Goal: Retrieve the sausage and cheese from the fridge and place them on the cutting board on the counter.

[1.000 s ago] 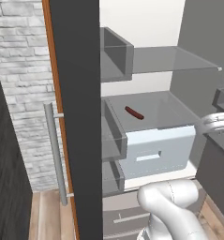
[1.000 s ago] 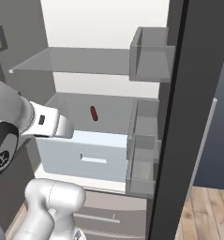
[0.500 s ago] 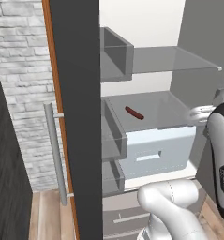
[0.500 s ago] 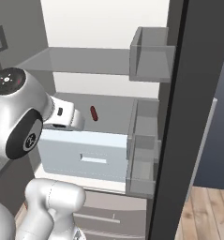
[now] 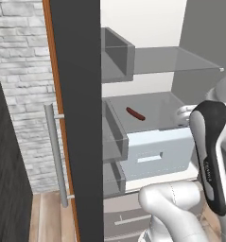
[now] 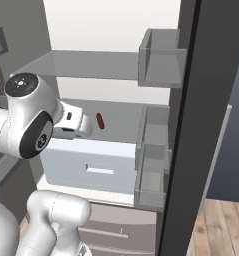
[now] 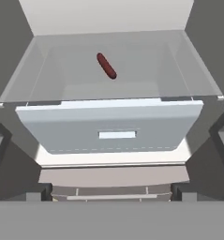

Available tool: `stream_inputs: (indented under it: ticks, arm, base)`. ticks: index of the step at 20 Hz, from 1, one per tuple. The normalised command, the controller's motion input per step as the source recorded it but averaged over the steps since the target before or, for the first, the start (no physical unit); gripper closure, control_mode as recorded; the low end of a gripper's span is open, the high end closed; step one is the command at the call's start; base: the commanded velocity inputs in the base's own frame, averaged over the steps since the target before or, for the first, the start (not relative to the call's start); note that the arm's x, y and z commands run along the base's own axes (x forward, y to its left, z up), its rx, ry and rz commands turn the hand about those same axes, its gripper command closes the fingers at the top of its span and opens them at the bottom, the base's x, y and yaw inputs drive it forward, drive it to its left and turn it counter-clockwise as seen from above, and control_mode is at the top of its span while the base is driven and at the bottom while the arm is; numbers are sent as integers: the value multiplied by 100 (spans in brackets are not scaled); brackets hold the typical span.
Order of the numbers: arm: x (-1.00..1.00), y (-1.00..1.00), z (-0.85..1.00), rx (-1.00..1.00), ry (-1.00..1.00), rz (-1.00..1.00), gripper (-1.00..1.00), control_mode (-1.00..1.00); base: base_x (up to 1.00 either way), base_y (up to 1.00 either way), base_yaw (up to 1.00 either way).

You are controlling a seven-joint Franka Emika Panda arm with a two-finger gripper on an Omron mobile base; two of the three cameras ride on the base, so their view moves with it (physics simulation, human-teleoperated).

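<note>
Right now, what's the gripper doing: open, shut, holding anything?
Gripper: open and holding nothing, in front of the fridge shelf where the sausage lies.

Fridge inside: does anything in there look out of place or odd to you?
Only one thing stands out: a lone sausage lies bare and slanted on the glass shelf above the pale drawer, with no plate or wrapping. The fridge shows no spills or damage.

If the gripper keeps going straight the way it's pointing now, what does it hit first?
Probably the pale drawer front, which sits at the centre of the hand view. The sausage lies higher, on the shelf behind. Depth is uncertain.
</note>
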Motion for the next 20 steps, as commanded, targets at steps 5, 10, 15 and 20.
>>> stream_inputs:
  ticks: [5,10,15,20]
  arm:
    - [41,8,-25,0,8,0,-100,-100]
    - [50,12,-29,0,10,0,-100,-100]
    - [46,12,-31,0,5,0,-100,-100]
    - [49,5,-33,0,1,0,-100,-100]
  base:
    - [0,0,0]
    - [0,0,0]
    - [0,0,0]
    - [0,0,0]
